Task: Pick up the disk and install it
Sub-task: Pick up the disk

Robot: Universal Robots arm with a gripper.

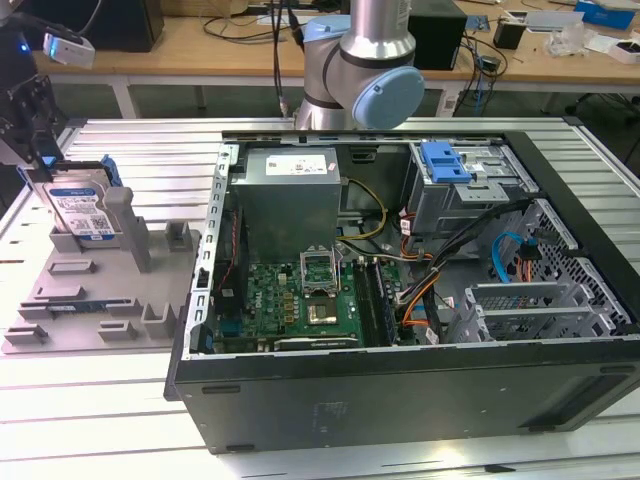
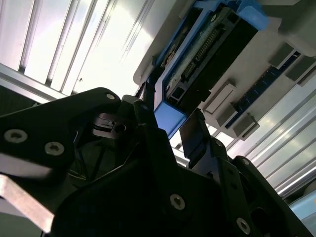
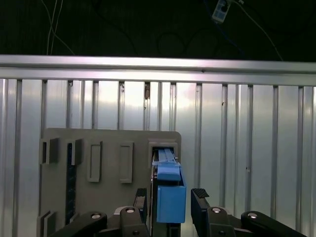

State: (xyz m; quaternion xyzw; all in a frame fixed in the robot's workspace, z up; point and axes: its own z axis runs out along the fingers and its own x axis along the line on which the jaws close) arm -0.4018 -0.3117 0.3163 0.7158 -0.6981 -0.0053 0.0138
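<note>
I have the tool (image 3: 170,194) open and straddling the disk (image 1: 82,210). One finger (image 3: 200,198) sits on each side of its blue-framed top edge, and in the first wrist view I see a narrow gap between finger and frame. The disk stands on edge at the far end of the grey fixture tray (image 1: 90,300), directly under the tool, at the exterior view's left on the slatted worktop (image 1: 140,150). The open computer case (image 1: 400,300) lies well apart, toward the exterior view's right.

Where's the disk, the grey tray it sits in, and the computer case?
the disk (image 1: 82,212): exterior view, on its blue-and-white label.
the grey fixture tray (image 1: 105,285): exterior view, on its flat base.
the computer case (image 1: 400,395): exterior view, on its dark near side wall.
</note>
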